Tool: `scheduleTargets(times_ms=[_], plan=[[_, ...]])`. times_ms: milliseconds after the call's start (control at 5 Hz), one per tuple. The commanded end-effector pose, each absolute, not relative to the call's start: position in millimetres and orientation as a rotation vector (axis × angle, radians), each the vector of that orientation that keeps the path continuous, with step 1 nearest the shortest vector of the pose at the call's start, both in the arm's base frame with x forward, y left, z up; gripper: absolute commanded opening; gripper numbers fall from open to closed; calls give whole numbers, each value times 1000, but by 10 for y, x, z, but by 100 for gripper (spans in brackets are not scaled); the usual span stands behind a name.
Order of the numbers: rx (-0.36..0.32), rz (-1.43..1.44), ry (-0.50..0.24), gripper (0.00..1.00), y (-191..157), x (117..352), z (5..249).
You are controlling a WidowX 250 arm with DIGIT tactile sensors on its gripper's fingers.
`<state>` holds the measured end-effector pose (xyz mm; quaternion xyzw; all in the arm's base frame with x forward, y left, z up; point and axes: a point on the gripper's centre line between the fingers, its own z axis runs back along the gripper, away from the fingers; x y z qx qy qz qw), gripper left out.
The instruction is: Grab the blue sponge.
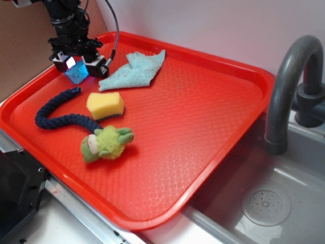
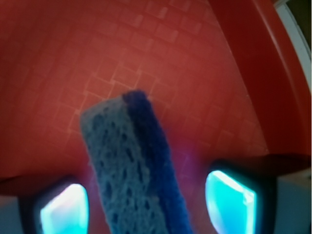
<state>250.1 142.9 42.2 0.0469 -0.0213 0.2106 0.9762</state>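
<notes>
Over the far left corner of the red tray (image 1: 213,132) I see the tool (image 1: 77,65) hanging with the blue sponge (image 1: 76,72) pinched between its two fingers, clear of the tray surface as far as the exterior view lets me judge. On the wrist camera the blue sponge (image 2: 134,165) stands on edge between the glowing cyan pads (image 2: 63,207), its paler pored face to the left and a darker blue layer to the right, with red tray pattern behind it. The pad on the right looks a little apart from the sponge there, so I cannot say how firmly it is clamped.

Just right of the tool lies a light teal cloth (image 1: 134,70), crumpled flat. Nearer me a yellow sponge (image 1: 105,105) rests beside a dark navy rope (image 1: 58,114) that curves along the tray's left side. A green plush toy (image 1: 106,143) lies in front of the yellow sponge. Right of the tray I see a grey faucet (image 1: 287,81) over a sink (image 1: 266,203).
</notes>
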Motion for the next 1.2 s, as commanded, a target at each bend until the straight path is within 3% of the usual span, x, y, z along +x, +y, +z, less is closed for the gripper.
scheduleTargets(times_ms=[0, 400, 600, 800, 1000], plan=[[73, 409, -67, 0, 1462, 2518, 469], [97, 436, -80, 0, 1465, 2505, 551], [73, 454, -164, 0, 1370, 2516, 949], [121, 588, -271, 0, 1051, 2491, 1445], [88, 604, -300, 0, 574, 2389, 1952]])
